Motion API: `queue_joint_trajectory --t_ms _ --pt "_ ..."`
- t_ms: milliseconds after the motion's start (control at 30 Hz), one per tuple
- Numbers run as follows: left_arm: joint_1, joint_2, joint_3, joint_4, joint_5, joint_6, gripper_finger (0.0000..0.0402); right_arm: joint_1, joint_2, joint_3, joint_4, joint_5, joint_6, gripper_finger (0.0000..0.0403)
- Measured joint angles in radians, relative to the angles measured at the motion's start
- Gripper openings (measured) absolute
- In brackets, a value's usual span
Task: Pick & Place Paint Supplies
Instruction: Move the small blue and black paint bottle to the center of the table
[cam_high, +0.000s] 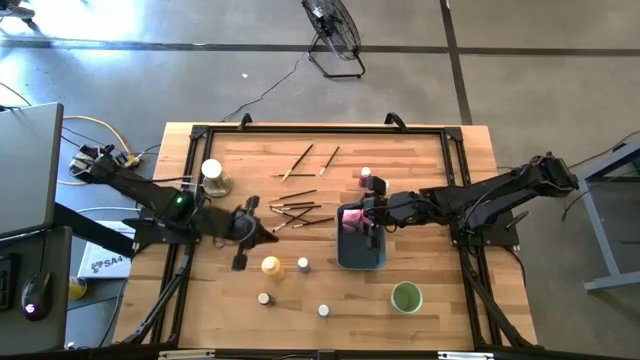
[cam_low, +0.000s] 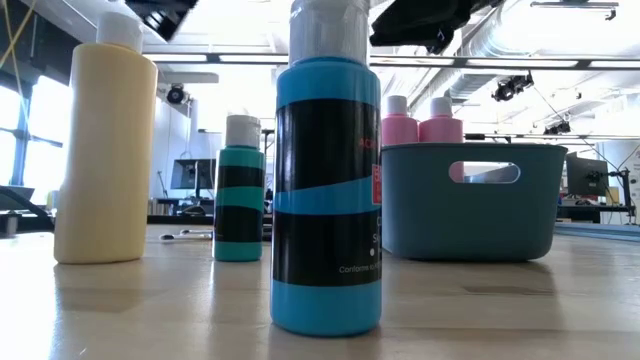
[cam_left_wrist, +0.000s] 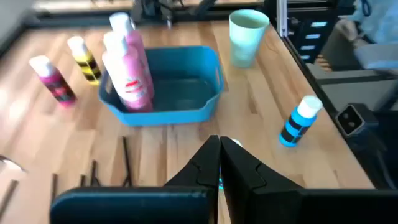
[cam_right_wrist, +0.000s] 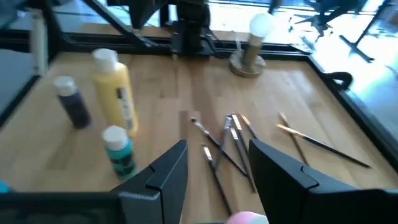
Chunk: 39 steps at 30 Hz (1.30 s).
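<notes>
Two pink squeeze bottles (cam_left_wrist: 132, 74) stand upright in the blue-grey tray (cam_left_wrist: 186, 106). My right gripper (cam_right_wrist: 217, 149) hovers open just above them (cam_high: 362, 214), its fingers clear of their caps (cam_low: 420, 105). A pink top (cam_right_wrist: 245, 218) shows below its fingers. My left gripper (cam_left_wrist: 219, 155) is shut and raised over the table's left-middle (cam_high: 268, 228), beside a loose cluster of brown-handled paintbrushes (cam_high: 297, 210). I see nothing held between its fingers. A yellow bottle (cam_high: 270, 265) and a teal bottle (cam_high: 303, 265) stand nearer the front edge.
A green cup (cam_high: 406, 297) stands front right, and two small jars (cam_high: 264, 298) (cam_high: 323, 311) near the front. Three brushes (cam_high: 315, 157) and small bottles (cam_high: 366, 177) lie toward the far edge. A white ball on a round base (cam_high: 213, 176) stands far left.
</notes>
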Motion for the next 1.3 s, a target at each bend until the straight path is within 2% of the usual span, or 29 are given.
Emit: queue_joint_trajectory --t_ms 100,200,400,667,733,967,1300 --pt "0.095 0.005 0.001 0.042 0.149 0.008 0.0008 0.0 -0.008 0.0 -0.025 0.042 -0.011 0.0162" --pt "0.171 0.007 0.0 0.056 0.254 0.03 0.0008 -0.004 -0.009 0.0 -0.029 0.045 -0.013 0.0162" --pt "0.244 0.032 0.0 0.08 0.354 0.031 0.0008 -0.004 -0.009 0.0 -0.048 0.045 -0.037 0.0162" --pt "0.247 0.104 0.041 0.024 0.356 0.031 0.0008 -0.004 -0.009 0.0 -0.072 0.085 -0.038 0.0162" --pt "0.247 0.145 0.082 0.03 0.356 0.031 0.0008 -0.004 -0.009 0.0 -0.083 0.113 -0.037 0.0162" --pt "0.247 0.277 0.211 -0.133 0.356 0.084 0.0008 -0.004 -0.009 0.0 -0.129 0.249 -0.013 0.0162" --pt "0.247 0.374 0.277 -0.157 0.373 0.076 0.0008 -0.004 -0.009 0.0 -0.16 0.254 -0.005 0.0162"
